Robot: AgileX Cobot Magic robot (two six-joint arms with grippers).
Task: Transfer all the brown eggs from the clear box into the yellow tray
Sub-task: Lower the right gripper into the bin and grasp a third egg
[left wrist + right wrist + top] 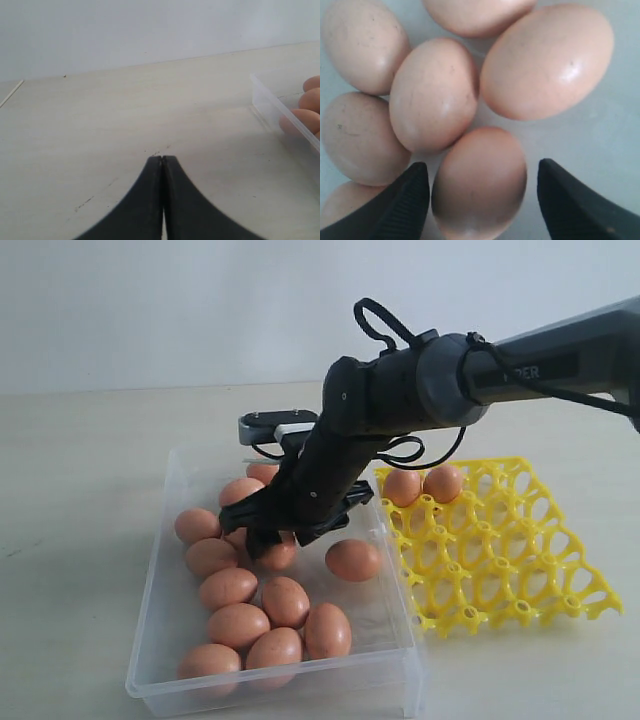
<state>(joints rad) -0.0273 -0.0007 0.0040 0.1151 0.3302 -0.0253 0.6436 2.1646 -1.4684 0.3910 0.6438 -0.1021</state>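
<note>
The clear box (270, 695) holds several brown eggs (238, 624) lying loose on its floor. My right gripper (287, 538) reaches down into the box from the right. In the right wrist view it (482, 169) is open, with one egg (479, 185) between its black fingers (412, 195); one finger is close beside the egg, the other stands apart. More eggs (434, 95) crowd just beyond it. The yellow tray (500, 560) lies right of the box with two eggs (402, 487) in its far-left cups. My left gripper (163, 159) is shut and empty over bare table.
The right arm (400, 395) spans above the tray's far-left corner and the box's right wall. One lone egg (352, 560) lies near that wall. In the left wrist view, a corner of the box (272, 107) with eggs (310, 102) shows at the edge.
</note>
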